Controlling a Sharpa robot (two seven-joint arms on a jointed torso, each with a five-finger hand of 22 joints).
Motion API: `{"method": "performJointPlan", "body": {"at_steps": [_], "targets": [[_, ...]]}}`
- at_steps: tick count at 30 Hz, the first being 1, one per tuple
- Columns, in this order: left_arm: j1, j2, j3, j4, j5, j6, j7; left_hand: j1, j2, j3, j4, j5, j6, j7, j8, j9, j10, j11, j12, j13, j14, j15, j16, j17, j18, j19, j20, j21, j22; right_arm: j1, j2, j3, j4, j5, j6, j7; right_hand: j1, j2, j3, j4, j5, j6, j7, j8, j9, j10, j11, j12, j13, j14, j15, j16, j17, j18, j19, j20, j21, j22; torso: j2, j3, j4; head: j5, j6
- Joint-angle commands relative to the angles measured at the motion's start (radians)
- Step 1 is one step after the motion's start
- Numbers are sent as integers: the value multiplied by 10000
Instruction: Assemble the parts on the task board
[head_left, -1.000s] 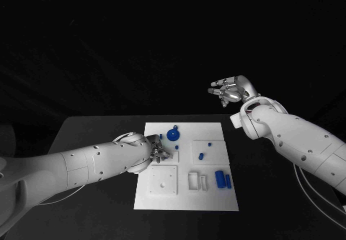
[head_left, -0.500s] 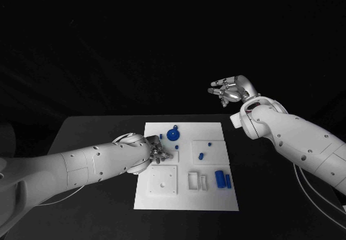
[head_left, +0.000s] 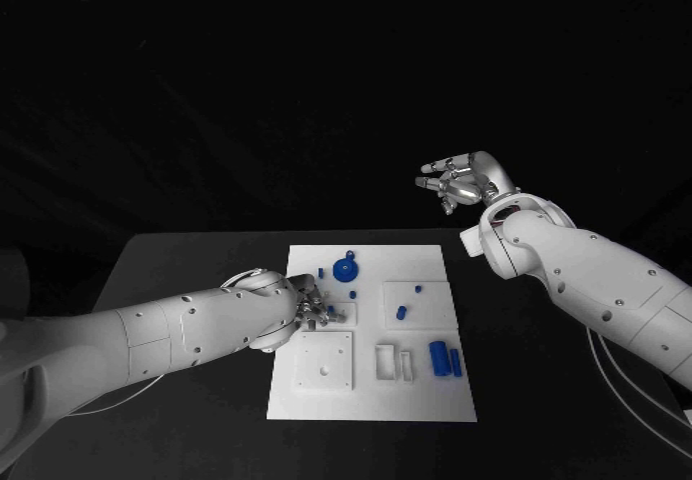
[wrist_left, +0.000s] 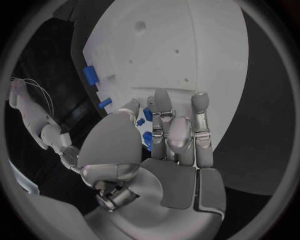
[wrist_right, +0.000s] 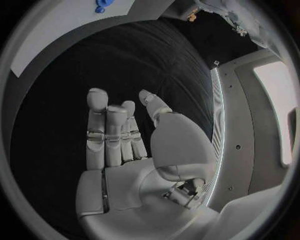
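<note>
Task board (head_left: 433, 262) | left hand (head_left: 312, 308) at 9 o'clock pinches small blue part (wrist_left: 148, 114), may slip | right hand (head_left: 462, 181) raised, loosely spread, empty.

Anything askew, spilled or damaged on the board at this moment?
Nothing stands out. The task board lies flat and square on the table, and the blue parts sit on it, none off the edge. The left hand works over the board; the right hand is raised away, holding nothing.
</note>
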Motion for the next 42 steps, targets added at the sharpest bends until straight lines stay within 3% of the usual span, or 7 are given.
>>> {"method": "performJointPlan", "body": {"at_steps": [1,9,16,26,31,38,42], "targets": [[-5,-41,8,55,40,155,38,-97,-107,-50,51,-37,52,1,17,3,514,-42,31,-27,19,-59,13,-23,-159,21,-60,-50,176,-7,-4,3,18,-20,89,61,-1,34,-49,-20,-10,-18,0,-33,-8,-51,-2,63,-13,-72,13,-32,-8,191,376,4,-64,464,0,2,9,-13,-4],[-5,-171,44,159,75,201,41,-275,-234,-213,63,-37,47,6,-45,2,513,-43,30,-90,1,-76,-10,-26,-204,9,-98,-56,174,-14,-22,3,19,-21,80,59,20,44,-55,-37,-18,-19,2,-33,-8,-50,-2,60,-17,-72,12,-39,-14,191,377,4,-64,465,1,-8,8,-35,-8],[-4,-341,116,331,98,224,43,-20,142,-1587,80,-18,38,21,-86,-4,513,-28,17,-116,-7,-57,-41,-48,-186,0,-68,-72,173,-23,-44,3,24,-21,80,61,20,44,-55,-37,-18,-19,2,-33,-8,-50,-2,60,-17,-72,12,-39,-14,191,377,4,-64,465,-3,-3,8,-42,-9],[185,-771,801,914,541,456,13,357,559,-1396,-50,75,-219,150,-406,-239,511,60,-112,-131,-94,7,-213,-296,-162,-60,-4,-135,168,-31,-135,3,-6,-21,83,47,4,59,-88,-47,0,-20,1,-33,-8,-46,-1,63,-21,-67,12,-33,-9,191,381,4,-72,465,-13,4,16,-66,47],[605,-820,923,850,597,669,-7,431,1001,-1492,-621,603,-428,329,-1127,-1123,509,153,-300,-54,-169,74,-312,-523,-109,-95,64,-191,172,-32,-154,3,-29,-20,90,39,4,59,-88,-47,0,-20,1,-33,-8,-46,-1,63,-21,-67,12,-33,-9,191,381,4,-72,465,-9,13,4,-19,154],[972,-486,968,-70,694,1425,67,566,1665,-1962,-1681,1748,-924,443,-1082,-1856,479,221,-930,272,-528,96,-610,-1096,-145,-248,66,-417,153,-32,-131,2,-57,-20,110,28,-12,67,-92,-38,67,-18,-1,-33,-9,-45,-3,63,-24,-59,10,-19,2,191,386,3,-67,468,23,8,-48,-16,246],[1051,-131,978,-879,747,1880,198,544,1934,-2242,-1989,1856,-1497,712,-1083,-4099,444,307,-1398,534,-819,188,-770,-1806,-133,-284,139,-617,163,-32,-119,2,-61,-20,121,18,-25,59,-80,-32,155,-18,0,-33,-9,-45,-5,63,-25,-62,11,-25,-2,190,387,2,-61,471,62,9,-113,44,310]]}}
